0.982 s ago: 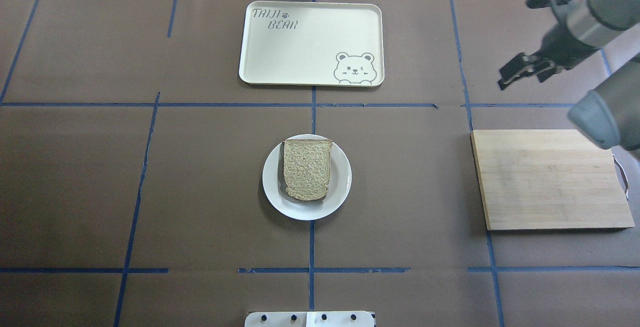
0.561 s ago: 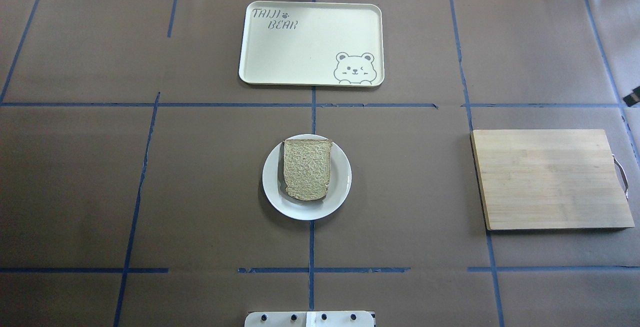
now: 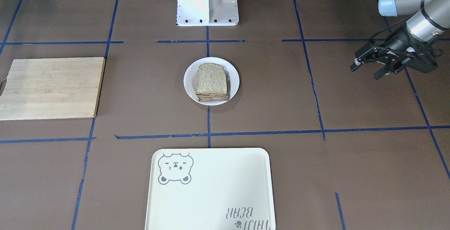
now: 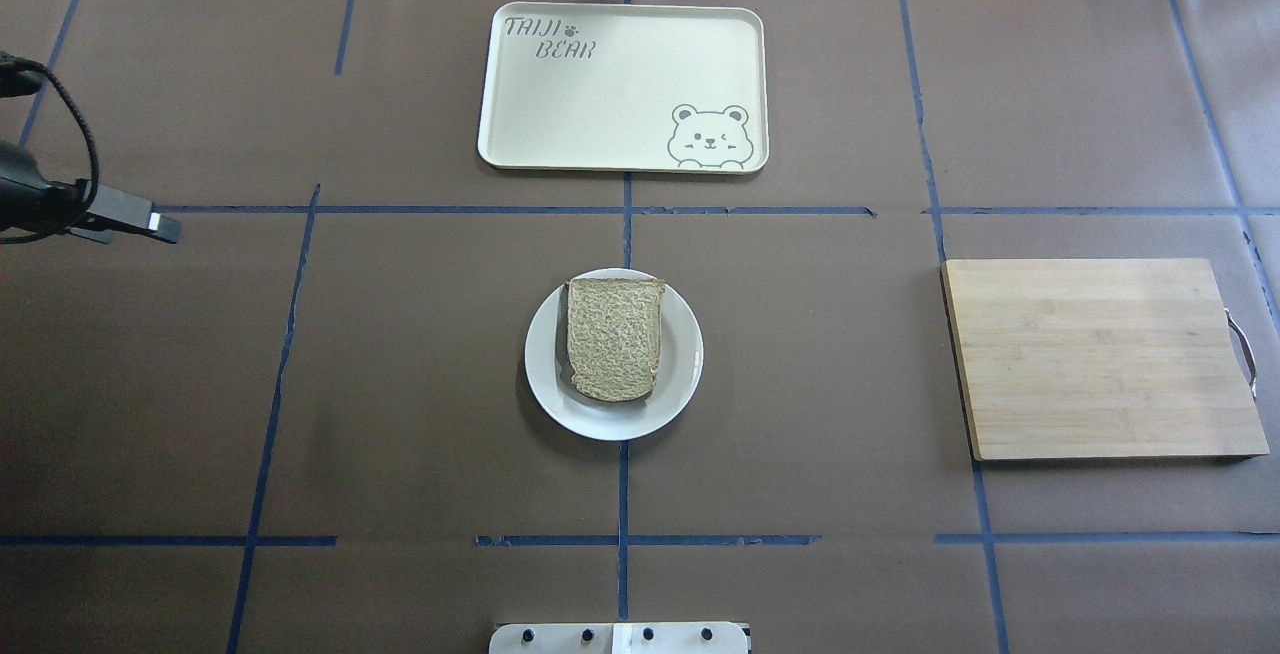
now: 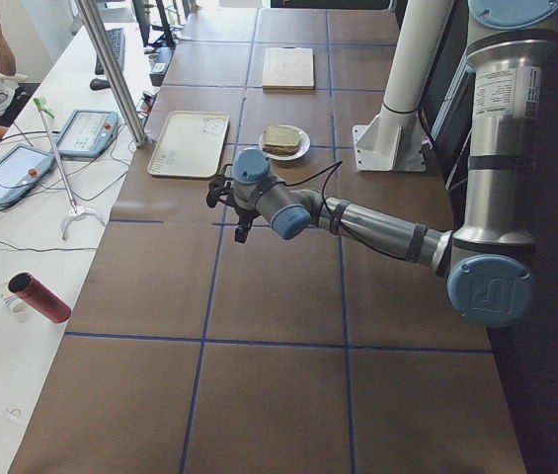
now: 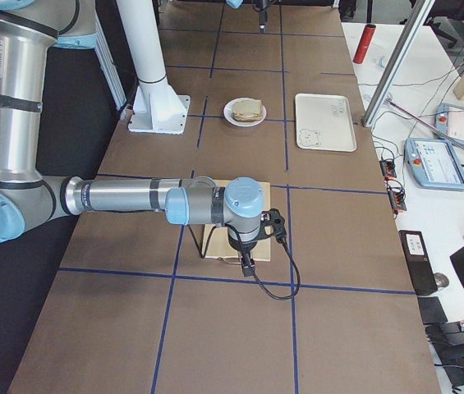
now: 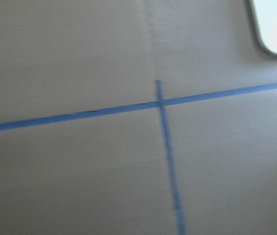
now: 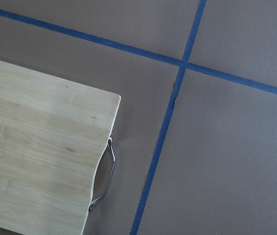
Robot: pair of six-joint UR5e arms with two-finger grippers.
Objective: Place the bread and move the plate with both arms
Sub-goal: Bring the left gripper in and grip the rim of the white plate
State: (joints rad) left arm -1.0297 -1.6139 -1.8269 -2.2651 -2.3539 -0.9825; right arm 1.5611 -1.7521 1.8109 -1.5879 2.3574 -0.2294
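Note:
The bread (image 4: 614,339) is a pale tan slice lying on the small white plate (image 4: 680,384) at the table's middle. In the front-facing view the bread (image 3: 210,78) tops a low stack on the plate (image 3: 234,82). My left gripper (image 3: 366,71) is open and empty, hovering far out on the plate's left side; in the overhead view its fingers and part of its body reach in from the left edge. My right gripper (image 6: 247,264) shows only in the exterior right view, pointing down at the cutting board's outer edge; it is open.
A cream bear tray (image 4: 620,84) lies beyond the plate. A wooden cutting board (image 4: 1100,359) with a metal handle (image 8: 106,176) lies on the right. The white pedestal base (image 3: 207,1) stands at the robot's side of the table. Blue tape lines cross the brown table.
My right arm has swung out of the overhead view past the right edge. My left gripper has come into that view at the left edge. Bread and plate have not moved.

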